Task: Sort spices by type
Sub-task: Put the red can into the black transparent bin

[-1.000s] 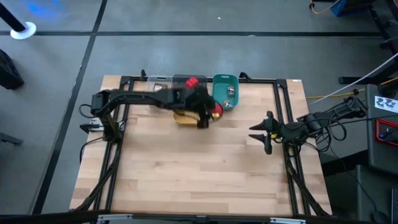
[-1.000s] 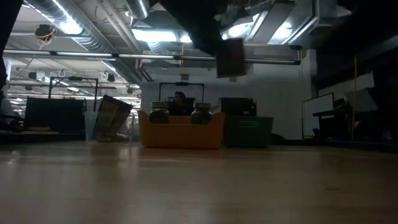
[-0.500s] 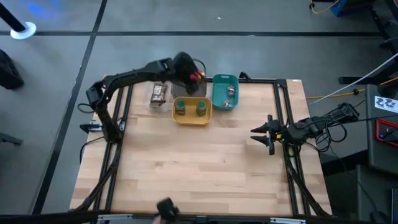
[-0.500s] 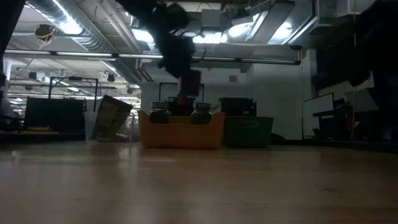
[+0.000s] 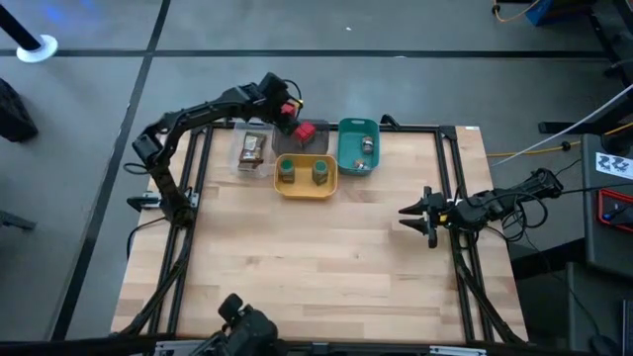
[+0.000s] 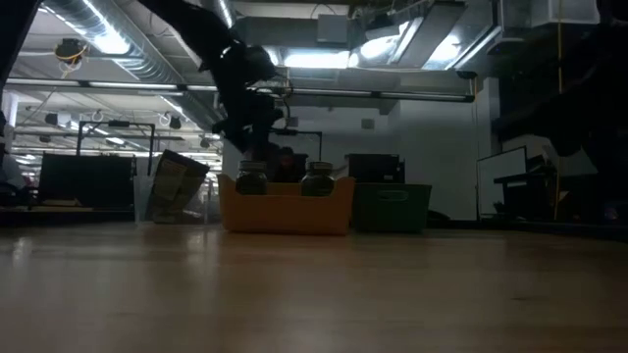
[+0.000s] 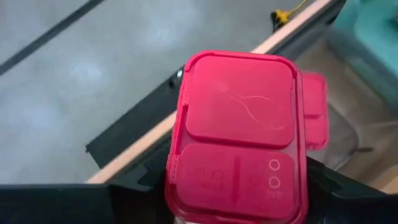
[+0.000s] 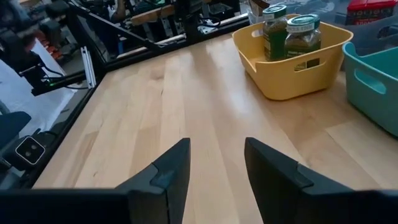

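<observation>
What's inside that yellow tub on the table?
The yellow tub holds two green-capped jars, standing upright side by side. Its walls hide their bases, so anything lying lower cannot be seen.

The overhead picture is evenly and softly lit, the table pale with only faint shadows, and a blue glow sits at the upper left of the frame. The table-level picture is dim and backlit by bright ceiling lights along the top, leaving everything below in dark silhouette. The red box fills the left wrist picture slightly soft.
</observation>
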Tool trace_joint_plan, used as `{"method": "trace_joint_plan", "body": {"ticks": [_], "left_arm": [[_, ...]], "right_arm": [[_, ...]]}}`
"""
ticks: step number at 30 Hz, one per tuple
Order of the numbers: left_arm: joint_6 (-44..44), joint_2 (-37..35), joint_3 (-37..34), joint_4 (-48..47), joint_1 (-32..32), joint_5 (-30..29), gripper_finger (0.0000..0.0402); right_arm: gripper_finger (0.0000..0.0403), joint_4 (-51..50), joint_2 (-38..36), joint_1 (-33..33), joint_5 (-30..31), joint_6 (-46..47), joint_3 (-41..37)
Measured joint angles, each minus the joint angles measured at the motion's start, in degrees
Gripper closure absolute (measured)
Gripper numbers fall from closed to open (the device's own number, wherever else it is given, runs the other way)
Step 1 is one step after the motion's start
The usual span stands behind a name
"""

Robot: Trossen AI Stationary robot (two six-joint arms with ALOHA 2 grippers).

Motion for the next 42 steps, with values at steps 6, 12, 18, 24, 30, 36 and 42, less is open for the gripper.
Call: {"method": "trace_joint_plan", "body": {"ticks": [6,12,18,24,30,36,42], "left_arm": [[-1.59,0.05,-4.73,4.42,-0.27,0.00,0.0202],[-3.76,0.09,-10.51,13.67,-0.85,0.00,0.0203],[-4.07,0.09,-15.16,19.50,-1.31,0.02,0.0200],[-0.20,0.13,-17.47,19.89,-1.31,0.10,0.0189],[0.65,0.13,-19.28,22.41,-1.31,0.02,0.0187],[-0.15,0.13,-19.37,22.78,-1.31,0.02,0.0186],[-0.98,0.13,-19.37,23.07,-1.28,0.02,0.0186]], "right_arm": [[0.0249,0.00,0.00,0.00,-0.02,0.13,-0.02],[0.0249,-0.04,0.00,0.00,-0.01,0.13,-0.04],[0.0249,-0.09,0.02,0.00,0.00,0.10,-0.07],[0.0249,-0.13,0.02,0.00,-1.40,-1.84,-0.11],[0.0249,-0.17,0.02,0.00,-1.68,-3.06,-0.11],[0.0249,-0.20,0.02,0.00,-2.12,-3.08,-0.13],[0.0249,-0.22,0.03,0.00,-3.02,-3.04,-0.13]]}}
